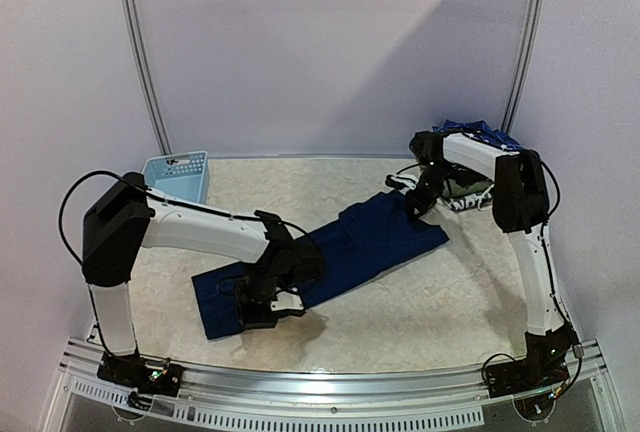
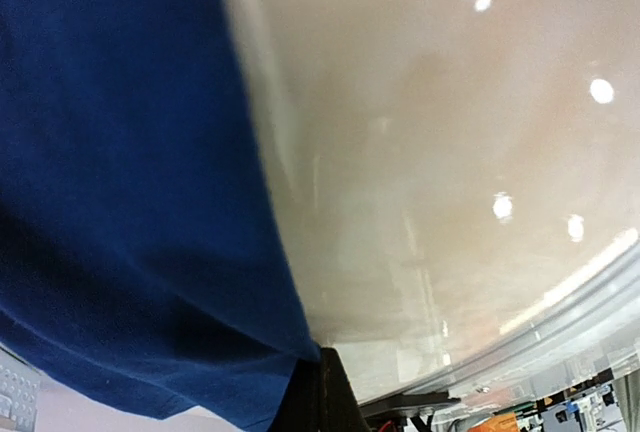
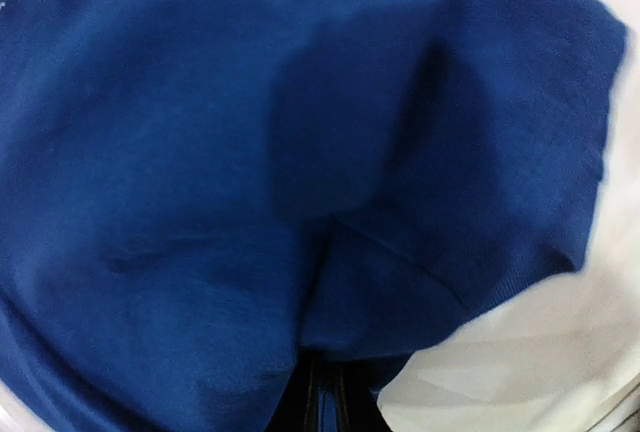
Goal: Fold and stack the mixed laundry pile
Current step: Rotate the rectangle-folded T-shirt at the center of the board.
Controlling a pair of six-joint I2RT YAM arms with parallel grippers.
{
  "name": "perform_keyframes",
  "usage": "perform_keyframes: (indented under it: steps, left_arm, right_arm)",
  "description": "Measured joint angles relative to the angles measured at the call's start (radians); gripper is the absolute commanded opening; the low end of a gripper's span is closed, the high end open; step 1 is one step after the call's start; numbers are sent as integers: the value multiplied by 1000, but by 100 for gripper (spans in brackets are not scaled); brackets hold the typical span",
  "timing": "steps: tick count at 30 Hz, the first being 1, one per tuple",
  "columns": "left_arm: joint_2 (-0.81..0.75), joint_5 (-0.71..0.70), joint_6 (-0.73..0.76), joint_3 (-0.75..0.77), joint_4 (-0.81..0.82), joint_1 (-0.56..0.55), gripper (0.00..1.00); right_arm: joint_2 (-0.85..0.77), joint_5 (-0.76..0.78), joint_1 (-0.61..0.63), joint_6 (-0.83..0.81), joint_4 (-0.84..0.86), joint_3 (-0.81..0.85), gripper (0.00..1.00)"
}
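Light-blue basket [image 1: 178, 176] sits far left at the rear, well apart from the action, no risk there. Left gripper [image 1: 262, 310] is clenched on the near-left end of the navy T-shirt [image 1: 350, 247], low over the table [image 1: 400, 327]. Its wrist view shows blue cloth running right into the fingertips, so it looks like a thin edge pinch. Risk: the edge slips out if the arm lifts or pulls fast, or only one layer is caught and the shirt peels open instead of folding. The shirt lies mid-table in a long diagonal strip, near-left to far-right, partly rumpled, pale print not visible. Right gripper [image 1: 418, 202] is at the far-right end of the shirt, and in its wrist view the jaws look pinched together on a bunched fold. Risk: that's a bunch, not a clean corner, so a fold from here probably comes out skewed. If both arms pull apart, the shirt stretches and yanks free of the weaker pinch. Rest of the laundry pile [image 1: 468, 190] sits just beside the right gripper at the far-right rear, with the plaid shirt [image 1: 482, 135] behind it, mostly hidden by the arm. Risk: the right arm's swing snags or drags pile items onto the shirt or off the far edge. No folded stack visible, so the task looks early
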Motion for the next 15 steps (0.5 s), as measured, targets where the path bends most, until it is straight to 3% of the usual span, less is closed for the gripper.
perform_keyframes:
  steps: [5,9,15]
  left_arm:
    - [13,45,2,92,-26,-51,0]
    - [77,87,16,236,-31,-98,2]
    - [190,118,38,399,-38,-137,30]
  right_arm:
    - [136,62,37,-39,26,243,11]
    - [173,138,71,-88,133,293,15]
    - [200,210,113,-157,323,309,39]
